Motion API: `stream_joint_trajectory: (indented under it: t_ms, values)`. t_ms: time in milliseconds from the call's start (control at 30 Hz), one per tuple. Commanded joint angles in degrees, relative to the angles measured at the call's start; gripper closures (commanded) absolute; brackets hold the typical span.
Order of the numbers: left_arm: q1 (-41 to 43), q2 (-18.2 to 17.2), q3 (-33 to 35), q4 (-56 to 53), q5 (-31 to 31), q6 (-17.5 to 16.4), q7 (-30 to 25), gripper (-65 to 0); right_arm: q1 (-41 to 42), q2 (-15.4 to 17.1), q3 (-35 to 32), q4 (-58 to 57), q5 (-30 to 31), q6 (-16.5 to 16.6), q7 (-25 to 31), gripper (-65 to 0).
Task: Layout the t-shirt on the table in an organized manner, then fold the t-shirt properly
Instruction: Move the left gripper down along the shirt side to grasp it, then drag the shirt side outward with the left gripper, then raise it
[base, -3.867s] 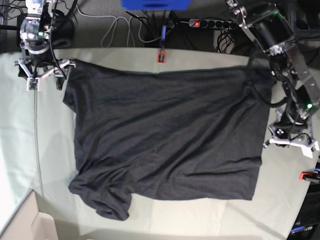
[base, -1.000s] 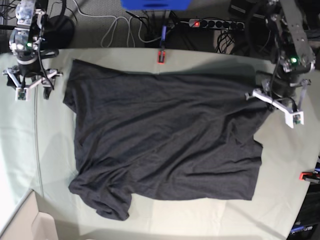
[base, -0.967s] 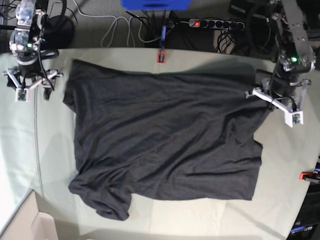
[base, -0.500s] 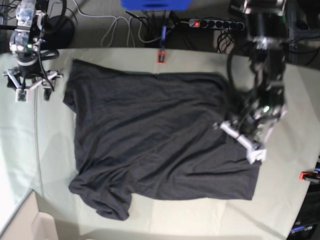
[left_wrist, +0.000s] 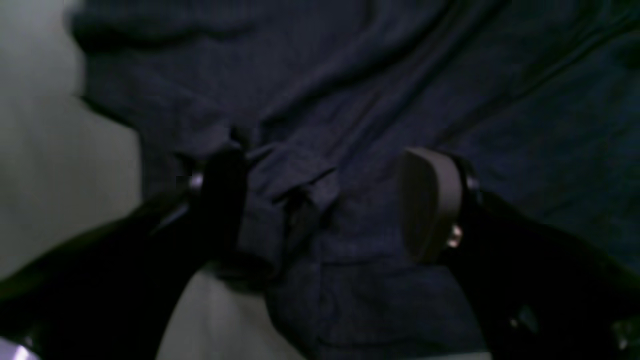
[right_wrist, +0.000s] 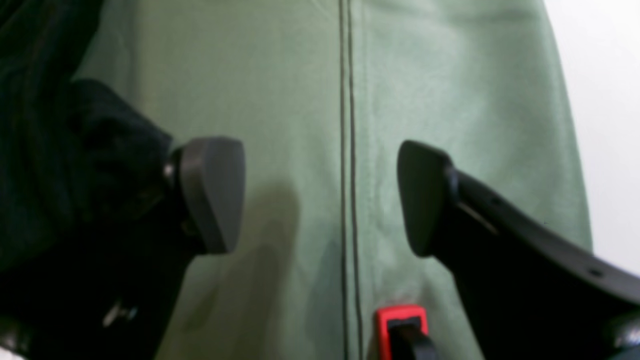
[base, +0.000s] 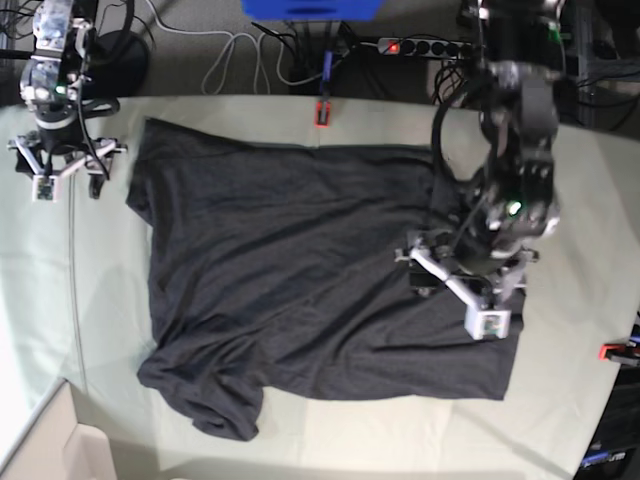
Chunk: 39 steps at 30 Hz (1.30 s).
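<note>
The dark t-shirt (base: 290, 270) lies spread on the pale green table (base: 100, 300). Its far right corner is folded inward over the body, and its near left corner is bunched. My left gripper (base: 455, 285) hovers over that folded part with its jaws open. In the left wrist view a crumpled fold of t-shirt (left_wrist: 290, 200) lies loose between the fingers (left_wrist: 425, 200), nearer the left one. My right gripper (base: 68, 180) stands open over bare table (right_wrist: 300, 100) beside the t-shirt's (right_wrist: 40, 125) far left corner, holding nothing.
Red clamps sit at the table's far edge (base: 322, 112), at its right edge (base: 615, 350), and under the right gripper (right_wrist: 400, 320). Cables and a power strip (base: 420, 47) lie beyond the far edge. A cardboard box (base: 70, 450) stands at the near left corner.
The left gripper swung from the table's far right inward over the shirt, dragging the right corner with it, then opened and let the fabric go. The right arm shifted slightly.
</note>
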Motion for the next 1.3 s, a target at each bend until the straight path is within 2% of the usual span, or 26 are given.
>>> stream_joint_trajectory:
  t_ms: [0,100,267,433,567,833,900,1000,1133,1233,1267]
  values:
    - [1.5,-0.2,-1.7,3.8,0.2,0.1,-1.0,-45.5,0.1,0.7,0.4,1.1,0.2,-0.2,1.4,-48.6]
    - [6.2,-0.3,-4.5,6.4,0.3,0.0,-1.7,-45.5,0.2,0.7,0.4,1.1,0.2,-0.2,1.4,-48.6]
    - [8.6,-0.3,-6.1,-3.3,0.3,-0.1,-2.3,-42.7,0.4,0.7,0.1,1.1,0.2,-0.2,1.4,-48.6]
    - [9.9,-0.3,-5.7,-7.8,0.4,0.2,-9.4,-42.3,0.5,0.7,0.0,1.1,0.2,-0.2,1.4,-48.6]
    - [9.8,-0.3,-5.7,-10.7,0.4,0.2,-12.6,-42.3,0.4,0.8,0.2,0.9,0.2,-0.2,1.4,-48.6]
    - [6.6,0.0,-5.6,-14.5,0.4,0.1,-12.8,-41.6,0.2,1.0,0.3,0.9,0.2,-0.2,1.4,-48.6]
    - [5.8,0.0,-5.6,-14.7,0.4,0.0,-12.8,-36.7,0.2,1.1,0.3,0.8,0.2,-0.2,1.4,-48.6]
    - [5.0,-0.1,-5.6,-15.1,0.4,-0.1,-12.8,-25.1,0.3,1.1,0.3,0.8,0.2,-0.2,1.4,-48.6]
    - [5.4,-0.1,-6.0,-12.2,0.3,0.0,-12.6,0.0,0.6,1.1,0.3,0.8,0.2,-0.2,1.4,-48.6]
    - [7.5,-0.3,-6.1,-8.5,0.3,0.1,-12.6,-2.0,0.7,1.1,0.3,0.8,0.2,-0.2,1.4,-48.6]
    - [8.3,-0.3,-6.1,-6.9,0.3,0.1,-12.5,-0.7,0.7,1.1,0.3,0.8,0.2,-0.2,1.4,-48.6]
